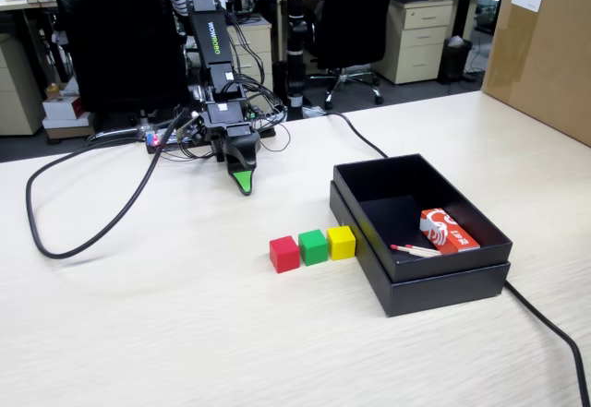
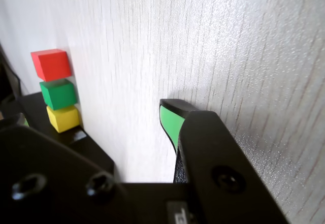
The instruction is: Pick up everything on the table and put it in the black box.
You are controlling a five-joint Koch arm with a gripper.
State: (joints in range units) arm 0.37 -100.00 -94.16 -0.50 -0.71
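Matte black box point(image 1: 434, 287) beside three smooth cubes point(image 1: 313, 246)

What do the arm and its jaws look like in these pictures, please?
The arm is black, boxy plastic, with green lettering running along its upper link in the fixed view, too small to read surely. Black cables loop from its base across the table. The gripper has black jaws, one with a bright green inner face. The wrist view shows screw heads on the black housing.

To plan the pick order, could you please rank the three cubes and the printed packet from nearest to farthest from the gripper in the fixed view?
From the gripper:
1. Red cube, left end of the row.
2. Green cube, middle.
3. Yellow cube, beside the black box.
4. Printed packet, inside the box.
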